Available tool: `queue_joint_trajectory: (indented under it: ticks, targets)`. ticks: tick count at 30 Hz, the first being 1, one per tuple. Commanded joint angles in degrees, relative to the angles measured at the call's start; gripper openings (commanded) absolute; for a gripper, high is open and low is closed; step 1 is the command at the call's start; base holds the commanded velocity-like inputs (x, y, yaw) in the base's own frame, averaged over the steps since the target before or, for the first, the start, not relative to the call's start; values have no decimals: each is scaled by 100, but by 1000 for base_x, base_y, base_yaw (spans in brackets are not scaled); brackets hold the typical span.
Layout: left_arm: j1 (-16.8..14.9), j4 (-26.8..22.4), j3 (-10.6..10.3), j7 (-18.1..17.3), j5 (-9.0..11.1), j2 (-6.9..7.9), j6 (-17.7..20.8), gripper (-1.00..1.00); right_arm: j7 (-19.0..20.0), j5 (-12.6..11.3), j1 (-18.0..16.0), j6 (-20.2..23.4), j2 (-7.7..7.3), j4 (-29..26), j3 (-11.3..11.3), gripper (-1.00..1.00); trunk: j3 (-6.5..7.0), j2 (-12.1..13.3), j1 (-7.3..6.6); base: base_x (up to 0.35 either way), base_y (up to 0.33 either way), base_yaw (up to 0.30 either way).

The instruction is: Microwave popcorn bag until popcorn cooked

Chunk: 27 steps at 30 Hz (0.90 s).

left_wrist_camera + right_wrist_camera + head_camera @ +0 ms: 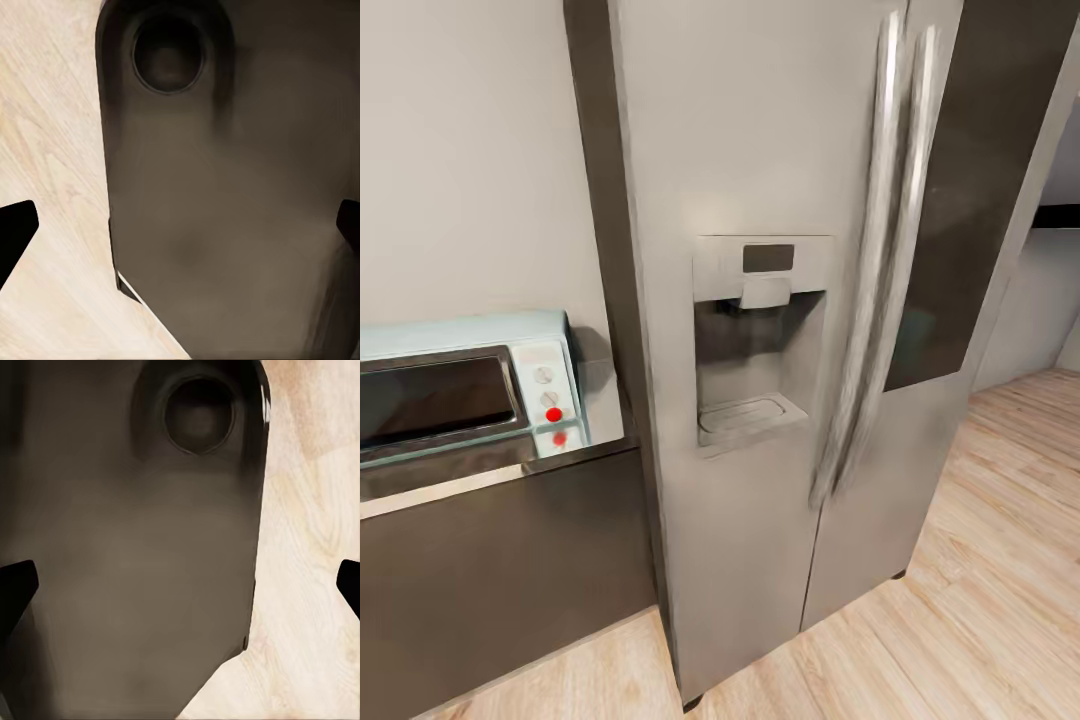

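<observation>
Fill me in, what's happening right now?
Nothing is being handled. The head camera faces a steel fridge, with the microwave on the countertop off to the left, its door shut. Both wrist cameras look down at the robot's dark base and wooden floor, fingertips spread apart, holding nothing.

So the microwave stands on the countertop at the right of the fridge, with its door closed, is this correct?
Not quite. In the head view the microwave stands at the left of the fridge, not the right. The rest holds: it is on the countertop and its dark glass door is closed.
</observation>
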Motion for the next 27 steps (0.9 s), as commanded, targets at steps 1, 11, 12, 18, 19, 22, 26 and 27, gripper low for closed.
queue_joint_trajectory:
  ticks: [1,11,12,18,19,22,26,27]
  targets:
    - [-1,0,0,0,0,0,0,100,0,0,-1,0,0,0,0,100,-3,-2,0,0,0,0]
    - [-9,-142,63,-26,38,-24,-121,100,-9,16,-9,-16,-8,-27,39,100,-3,-2,0,-5,0,0]
    - [-9,-148,65,-25,40,-22,-128,100,-9,17,-9,-17,-8,-27,41,100,-3,-2,0,-140,0,0]
    - [-9,-158,73,-10,52,-24,-219,100,-9,28,-9,-19,-3,-28,44,100,-3,-2,0,-302,0,0]
    - [-9,-158,72,-10,52,-25,-222,100,-9,34,-9,-22,-2,-27,44,100,-3,-2,0,-340,0,0]
    - [-9,-158,73,-9,53,-26,-227,100,-9,8,-9,-22,1,-29,23,100,-3,-2,0,-344,0,0]
    - [-9,-158,72,-9,53,-26,-228,100,-9,0,-9,-18,15,-28,31,100,-3,-2,0,-346,0,0]
    - [-9,-158,71,-9,53,-25,-228,100,-9,0,-9,-18,16,-27,32,100,-3,-2,0,-346,0,0]
